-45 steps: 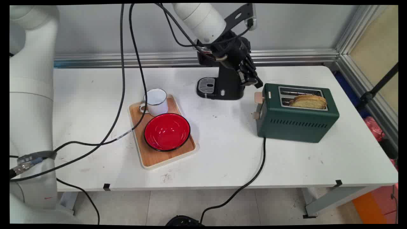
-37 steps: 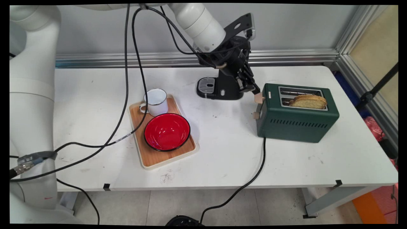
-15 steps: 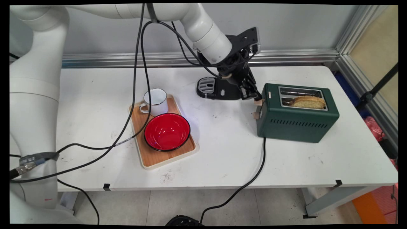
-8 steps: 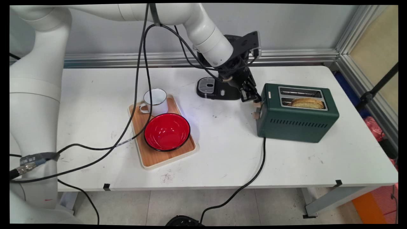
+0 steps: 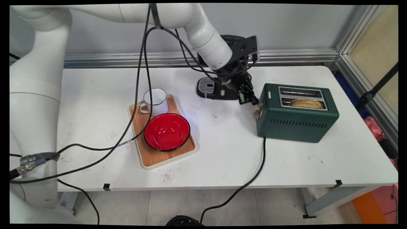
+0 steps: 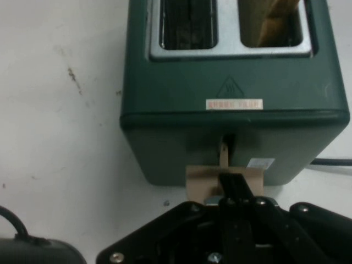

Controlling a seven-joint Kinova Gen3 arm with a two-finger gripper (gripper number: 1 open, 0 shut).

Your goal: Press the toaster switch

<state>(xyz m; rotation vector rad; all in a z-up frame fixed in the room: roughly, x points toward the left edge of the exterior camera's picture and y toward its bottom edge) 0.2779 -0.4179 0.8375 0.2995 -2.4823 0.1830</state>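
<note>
table (image 5: pixel 222 152): white, scuffed | wall (image 5: pixel 302 25): grey, aluminium rail (image 5: pixel 295 55) along its base | floor (image 5: pixel 143 203): pale tiles | right: beige panel (image 5: pixel 373 47) in metal frame

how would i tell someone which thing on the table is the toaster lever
Find the dark green toaster on the right half of the white table, with bread in its near slot. On its left end a slim stem carries the tan lever, right under the gripper. A second tan knob sits lower; the lever is the upper, flat, wider one.
</note>
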